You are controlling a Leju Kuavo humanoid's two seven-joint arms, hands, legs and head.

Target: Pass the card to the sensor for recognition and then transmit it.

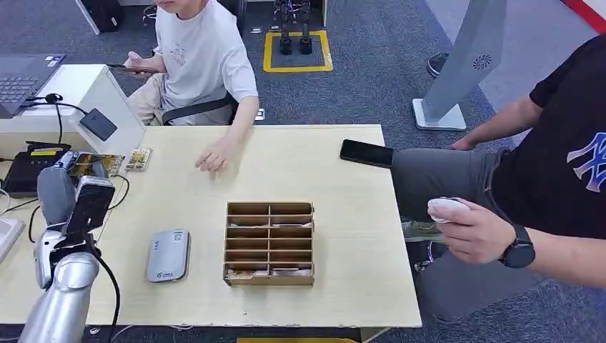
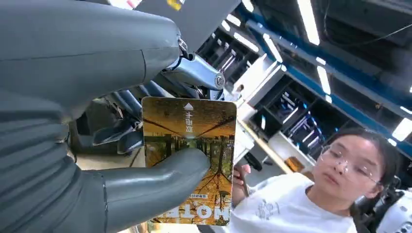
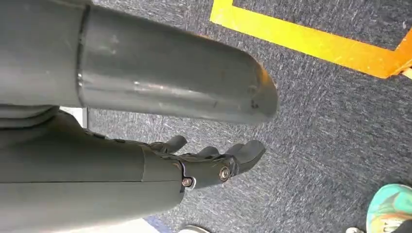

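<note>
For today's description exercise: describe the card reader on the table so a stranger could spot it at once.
Start at the pale wooden table and find the brown compartment box at its middle. Just to the box's left lies the card reader, flat on the tabletop. It is a grey rounded-corner slab, unlike the black phone at the far edge.

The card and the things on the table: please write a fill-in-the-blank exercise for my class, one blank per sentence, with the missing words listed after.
1. The card with the autumn trees is held by the robot's ____ hand.
2. The grey sensor lies on the table beside the wooden ____.
3. Near the table's far right edge lies a black ____.
4. The right hand hangs over grey ____ marked with a yellow line.

Missing words: left; organiser; phone; carpet
</note>
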